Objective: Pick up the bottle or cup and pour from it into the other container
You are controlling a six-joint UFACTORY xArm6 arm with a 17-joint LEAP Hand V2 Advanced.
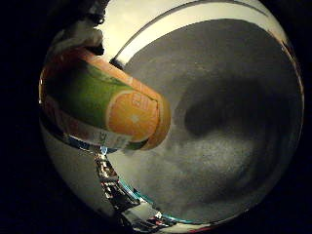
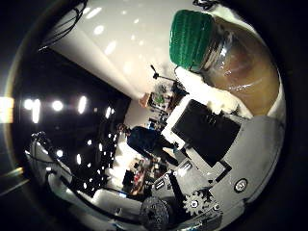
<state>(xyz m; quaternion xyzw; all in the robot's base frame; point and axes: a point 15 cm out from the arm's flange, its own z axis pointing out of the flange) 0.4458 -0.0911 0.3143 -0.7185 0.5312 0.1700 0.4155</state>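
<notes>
A juice bottle fills the near side of the little finger side palm view; its label (image 1: 102, 102) is green and orange with a picture of an orange slice. It hangs close to my palm over a flat grey surface; the surface carries a dark shadow. The thumb side palm view shows the bottle's green screw cap (image 2: 195, 38) and amber juice (image 2: 241, 63) behind clear plastic. My right hand (image 2: 202, 135) has white and black fingers curled against the bottle's side.
Beyond the edge of the grey surface is a pale area (image 1: 132, 29). The thumb side palm view looks out on a white ceiling (image 2: 115, 38), a dark area with rows of lights (image 2: 58, 106), and the hand's geared parts (image 2: 192, 204).
</notes>
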